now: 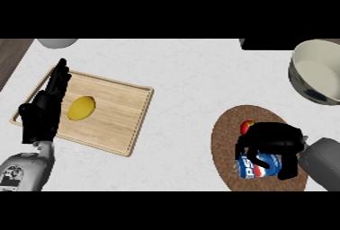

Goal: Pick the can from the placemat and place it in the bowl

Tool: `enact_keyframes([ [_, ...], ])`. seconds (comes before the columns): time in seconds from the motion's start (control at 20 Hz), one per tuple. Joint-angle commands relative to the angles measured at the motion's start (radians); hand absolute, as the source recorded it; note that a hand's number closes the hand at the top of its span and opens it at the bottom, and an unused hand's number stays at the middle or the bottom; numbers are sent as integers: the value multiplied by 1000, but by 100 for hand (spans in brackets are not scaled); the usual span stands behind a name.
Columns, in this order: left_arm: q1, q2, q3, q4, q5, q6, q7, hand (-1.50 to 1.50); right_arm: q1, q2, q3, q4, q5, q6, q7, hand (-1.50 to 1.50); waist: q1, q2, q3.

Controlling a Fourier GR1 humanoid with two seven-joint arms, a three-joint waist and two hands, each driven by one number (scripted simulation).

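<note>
The can (pixel 260 165), blue with red and white markings, lies on its side on the round brown placemat (pixel 229 130) in the lower right of the frame; the right hand (pixel 274 140) sits directly over it, black fingers curled down around its upper part and hiding much of it, so the hand is gripping the can while the can remains on the mat; the grey right forearm (pixel 324 159) enters from the right edge just beside the mat. A small red object (pixel 246 126) shows on the placemat just above the hand, partly hidden by the fingers; what it is cannot be told. The bowl (pixel 317 72), pale inside with a metallic outer wall, stands at the upper right of the frame, cut by the right edge, well apart from the can and above the placemat.

At the left of the frame a wooden cutting board (pixel 113 112) lies tilted on the white counter (pixel 192 76); a yellow rounded object (pixel 82 108) rests near its middle. The left hand (pixel 43 110) is over the board's left edge, fingers straight and pointing up the frame, open and holding nothing; its grey forearm (pixel 23 170) comes in from the lower left corner. A pale rounded object (pixel 57 42) is cut off at the top left.
</note>
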Motion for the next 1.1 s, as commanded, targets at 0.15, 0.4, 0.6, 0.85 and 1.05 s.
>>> enact_keyframes([
  [0.15, 11, 12, 15, 2, -10, 11, 13, 0, 54, 212, -195, 116, -123, -85, 569, 150, -52, -11, 2],
  [0.4, 44, 32, 36, 5, 11, -13, -13, 0, 47, 426, -310, 14, -182, -274, 902, 150, -42, -18, 2],
  [0.6, 52, -3, 13, 5, -12, 15, -7, 0, 39, 518, -345, -159, -126, -455, 1101, 150, -55, -20, 3],
  [0.85, 30, 12, 17, -34, -6, -1, 39, 0, 22, 491, -385, -355, 24, -555, 1394, 150, -38, -14, 5],
  [1.05, 63, -7, 8, -51, -9, -6, -8, 0, 20, 404, -476, -452, 94, -519, 1541, 150, -17, -3, 6],
])
